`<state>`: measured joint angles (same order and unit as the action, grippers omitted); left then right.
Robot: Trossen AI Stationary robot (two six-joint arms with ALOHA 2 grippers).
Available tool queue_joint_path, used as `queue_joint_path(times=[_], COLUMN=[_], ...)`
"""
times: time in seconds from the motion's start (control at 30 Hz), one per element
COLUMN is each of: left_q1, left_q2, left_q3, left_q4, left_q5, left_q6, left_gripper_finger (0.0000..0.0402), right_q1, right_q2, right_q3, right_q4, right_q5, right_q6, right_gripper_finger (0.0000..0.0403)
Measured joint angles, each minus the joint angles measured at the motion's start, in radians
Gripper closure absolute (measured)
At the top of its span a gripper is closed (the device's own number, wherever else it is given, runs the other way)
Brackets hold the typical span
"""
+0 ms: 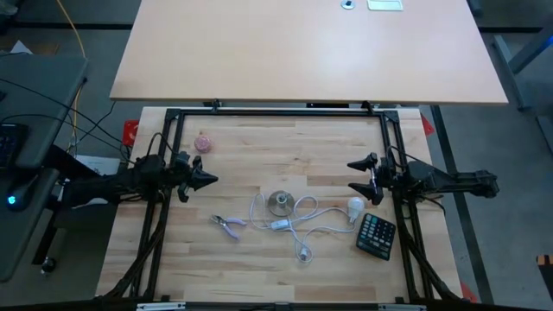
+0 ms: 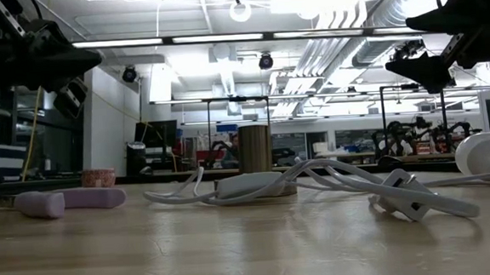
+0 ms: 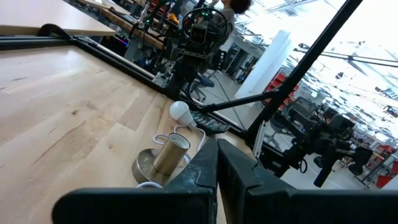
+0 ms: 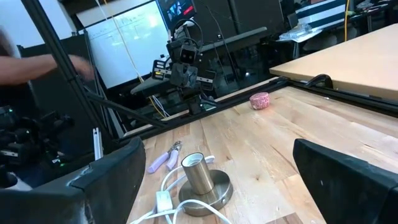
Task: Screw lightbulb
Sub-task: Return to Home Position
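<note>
The white lightbulb [image 1: 355, 206] lies on its side on the table near the right side; it also shows in the low view [image 2: 485, 153] and the left wrist view [image 3: 180, 112]. The round grey socket base [image 1: 279, 203] with its upright brass socket [image 4: 198, 174] stands at the table's middle, its white cord [image 1: 302, 226] looped around it. My left gripper [image 1: 210, 179] hangs shut and empty above the table's left part [image 3: 216, 171]. My right gripper [image 1: 354, 176] hangs open and empty just on the far side of the bulb [image 4: 217, 158].
Pink-handled pliers [image 1: 229, 226] lie left of the socket base. A black calculator [image 1: 377, 235] lies near the bulb at the front right. A small pink roll [image 1: 203, 142] sits at the far left. A black frame [image 1: 276, 111] borders the table.
</note>
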<state>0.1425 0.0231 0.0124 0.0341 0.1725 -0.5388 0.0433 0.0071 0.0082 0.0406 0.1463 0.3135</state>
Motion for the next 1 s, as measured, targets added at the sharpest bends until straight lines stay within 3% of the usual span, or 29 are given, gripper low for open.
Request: queue_joint_path(times=[1.0], left_q1=[-0.014], left_q2=[0.0], left_q3=[0.0], left_q4=[0.0], left_q5=[-0.001], left_q6=[0.0], left_gripper_finger=[0.0402], right_q1=[0.0], right_q2=[0.0], right_q3=[0.0], right_q4=[0.0], right_q5=[0.0], right_q6=[0.0], right_gripper_finger=[0.0006])
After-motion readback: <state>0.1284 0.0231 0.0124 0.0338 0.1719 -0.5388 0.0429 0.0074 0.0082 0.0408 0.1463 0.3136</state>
